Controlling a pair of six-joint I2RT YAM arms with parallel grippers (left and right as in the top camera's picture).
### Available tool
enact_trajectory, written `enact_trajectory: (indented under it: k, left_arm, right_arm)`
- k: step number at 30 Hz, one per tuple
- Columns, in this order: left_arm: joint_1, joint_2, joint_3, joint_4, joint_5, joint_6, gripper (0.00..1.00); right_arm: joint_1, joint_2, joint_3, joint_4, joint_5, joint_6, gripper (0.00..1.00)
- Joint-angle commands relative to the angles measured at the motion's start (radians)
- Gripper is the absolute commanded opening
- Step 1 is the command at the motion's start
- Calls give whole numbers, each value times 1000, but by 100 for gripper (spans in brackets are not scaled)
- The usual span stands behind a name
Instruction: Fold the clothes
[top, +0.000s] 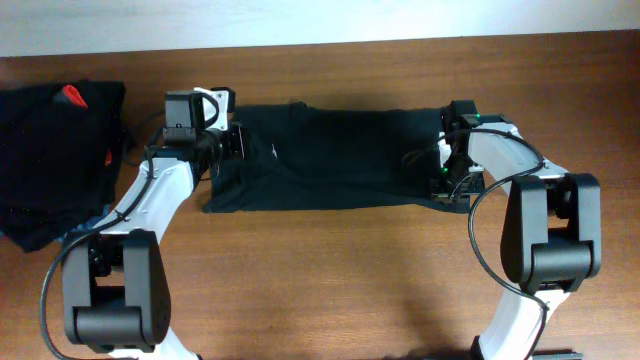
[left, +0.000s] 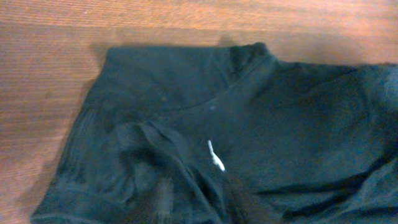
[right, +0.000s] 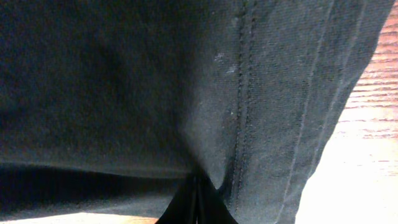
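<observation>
A plain black shirt (top: 340, 155) lies spread in a wide band across the middle of the table, its small white swoosh logo (left: 216, 155) facing up. My left gripper (top: 236, 142) is at the shirt's left end. In the left wrist view the cloth (left: 186, 93) bunches up in ridges towards the jaws, which are mostly hidden by fabric and are partly open. My right gripper (top: 450, 172) is at the shirt's right end. In the right wrist view its fingers (right: 196, 202) are closed together, pinching the hemmed edge of the shirt (right: 249, 93).
A pile of other black clothes (top: 50, 150) with red tags (top: 72, 96) lies at the far left of the wooden table (top: 330, 280). A pale wall runs along the table's back edge.
</observation>
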Motion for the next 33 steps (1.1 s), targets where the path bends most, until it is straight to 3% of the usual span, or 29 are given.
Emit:
enact_trajectory:
  k: [1,6,9,14,17,20,24,33]
  left_arm:
    - [0,9,6,-34,-41,-16,49]
    - [0,9,6,-146,-37,-16,46]
    - [0,9,6,-290,-14,-16,26]
    - [1,9,6,-491,-15,25,15]
    - [1,9,6,-545,-15,70,1]
    - [0,9,6,-559,-13,134,0]
    - [0,9,6,-562,100,262,0]
    - [0,32,6,-494,41,262,1]
  right_arm:
    - [2,4,-23,4,31,-5,4]
    - [2,4,-23,6,30,-5,4]
    - [2,4,-23,7,31,-5,4]
    - [2,4,-23,11,31,-5,4]
    - [2,4,-23,13,31,-5,4]
    - [2,4,-23,13,30,-5,4]
    - [2,4,-23,12,31,-5,4]
    - [2,4,-23,3,31,-5,4]
